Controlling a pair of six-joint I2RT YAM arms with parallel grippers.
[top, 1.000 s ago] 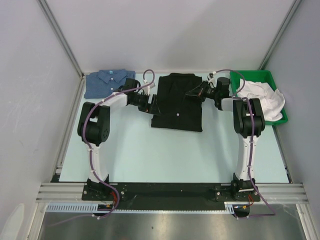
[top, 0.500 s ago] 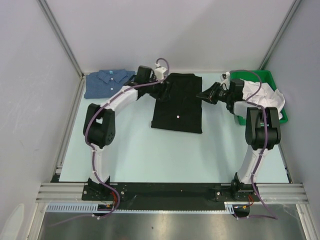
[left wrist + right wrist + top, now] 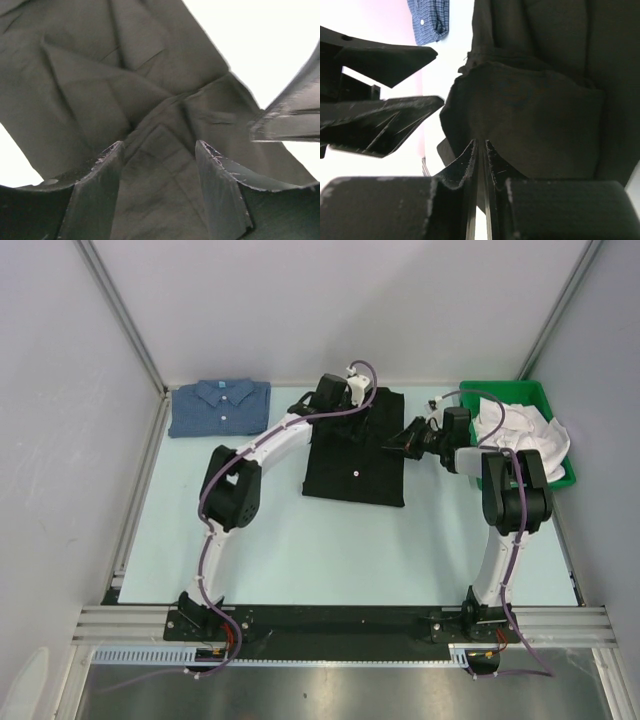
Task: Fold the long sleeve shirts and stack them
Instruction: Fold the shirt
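Note:
The black long sleeve shirt [image 3: 352,452] lies folded mid-table; the blue one [image 3: 220,407] rests folded at the back left, also seen in the right wrist view [image 3: 431,19]. My left gripper [image 3: 366,408] hangs over the black shirt's far right part. It is open, its fingers [image 3: 95,192] astride a ridge of black cloth [image 3: 125,80]. My right gripper [image 3: 393,443] is at that shirt's right edge. Its jaws [image 3: 481,146] are pressed together on nothing, above the black cloth [image 3: 530,115]. The left gripper's fingers [image 3: 390,122] show just beside that cloth.
A green bin [image 3: 556,480] at the back right holds a heap of white cloth [image 3: 520,432]. Grey walls and metal frame posts close in the table's left, right and far sides. The left arm [image 3: 265,445] stretches over the table between the two shirts.
The left arm swung from the black shirt's left edge across to its far right part, jaws narrowing. The right gripper drew back toward the bin, then returned to the shirt's right edge.

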